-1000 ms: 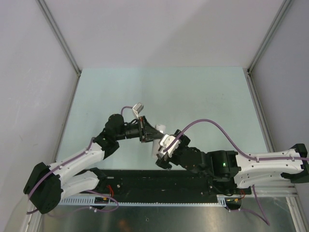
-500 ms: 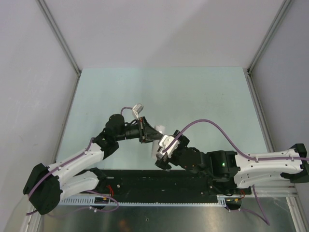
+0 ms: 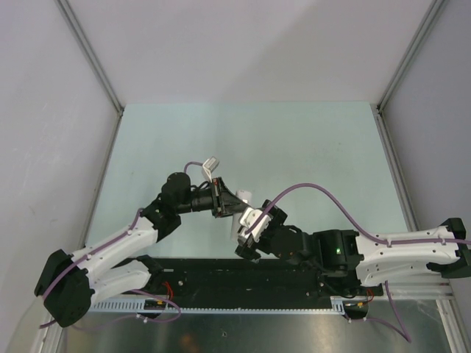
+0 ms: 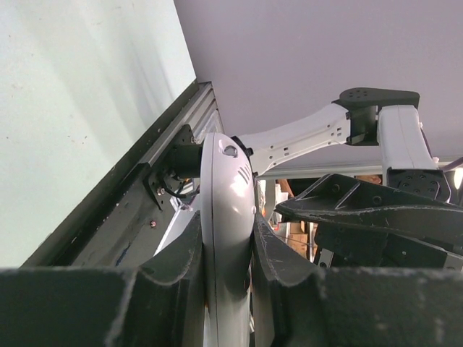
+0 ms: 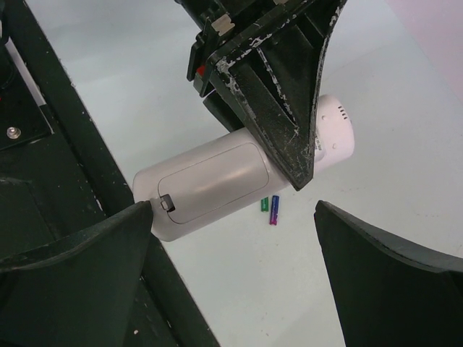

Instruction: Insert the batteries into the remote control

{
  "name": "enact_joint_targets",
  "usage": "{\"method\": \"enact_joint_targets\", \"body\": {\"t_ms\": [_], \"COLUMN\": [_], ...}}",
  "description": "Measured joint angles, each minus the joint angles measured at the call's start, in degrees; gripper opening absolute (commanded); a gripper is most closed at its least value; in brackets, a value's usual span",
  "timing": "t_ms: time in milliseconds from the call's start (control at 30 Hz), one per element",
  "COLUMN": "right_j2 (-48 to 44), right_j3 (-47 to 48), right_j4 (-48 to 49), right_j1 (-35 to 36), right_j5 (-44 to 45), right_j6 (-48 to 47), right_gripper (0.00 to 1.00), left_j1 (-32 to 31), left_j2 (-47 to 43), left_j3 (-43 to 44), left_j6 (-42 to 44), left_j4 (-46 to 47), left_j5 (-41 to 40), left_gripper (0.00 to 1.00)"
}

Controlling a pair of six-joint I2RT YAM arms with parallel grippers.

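The remote control (image 5: 217, 181) is a small white rounded bar. Its back faces the right wrist camera, and the flat lid (image 5: 210, 181) is on, with a little dark latch (image 5: 166, 202) at the 8 o'clock end. The left gripper (image 5: 289, 116) holds it tight across the middle, so one end sticks out at 2 o'clock and the other at 8 o'clock. In the left wrist view the remote control (image 4: 228, 217) is squeezed between both black fingers (image 4: 189, 246). The green battery (image 5: 265, 204) and the purple battery (image 5: 273, 210) lie side by side on the pale table (image 3: 294, 147), just past the remote's 6 o'clock edge. The right gripper (image 5: 233, 210) is spread wide with nothing in it, one finger near the latch end and the other well off at 3 o'clock. From above, the right gripper (image 3: 250, 234) has slid a little toward 9 o'clock since a second ago. The left gripper (image 3: 229, 203) and the remote have hardly moved.
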Motion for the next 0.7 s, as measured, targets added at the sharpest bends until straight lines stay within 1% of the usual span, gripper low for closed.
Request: {"method": "enact_joint_targets", "body": {"t_ms": [533,700], "right_j2": [-0.5,1.5], "right_j3": [0.0,0.7], "right_j4": [0.0,-0.1], "right_j1": [-1.0,-0.9], "right_j5": [-0.4,1.4], "right_j6": [0.2,0.2], "right_gripper": [1.00,1.00], "left_j1": [-0.9,-0.9], "left_j2": [-1.3,-1.4], "left_j3": [0.2,0.2], "left_j6": [1.1,1.7], "left_j4": [-1.8,-2.8], "left_j5": [-1.1,-2.2], "left_gripper": [0.00,0.00]}}
